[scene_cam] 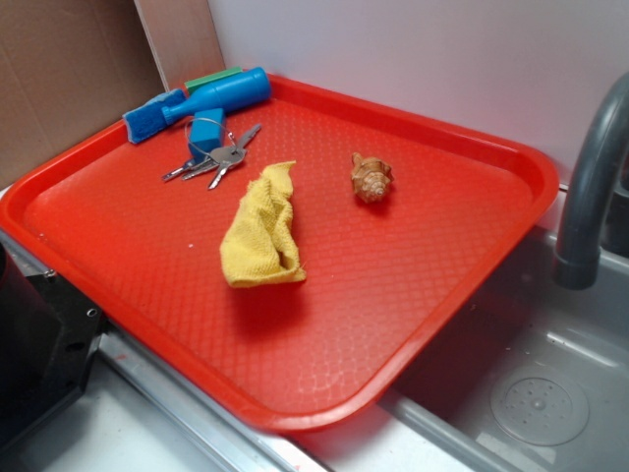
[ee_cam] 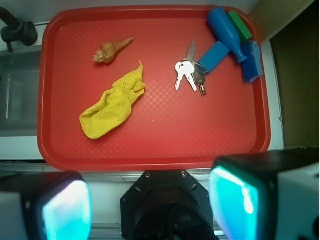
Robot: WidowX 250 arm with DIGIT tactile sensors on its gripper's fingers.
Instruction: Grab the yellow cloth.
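Fingers (ee_cam: 150, 207) apart, seemingly above the tray's (ee_cam: 150, 162) near rim; yellow cloth (ee_cam: 114, 106) mid-tray.

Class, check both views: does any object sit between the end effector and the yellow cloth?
Nothing visible does. The yellow cloth lies alone on the red tray; the seashell and keys sit beyond it from the end effector.

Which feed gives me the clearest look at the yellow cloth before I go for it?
The wrist view: it looks straight down on the yellow cloth, showing its whole outline lying flat on the red tray, apart from the seashell and keys. The exterior view shows the cloth obliquely, revealing its raised folds but foreshortening its length.
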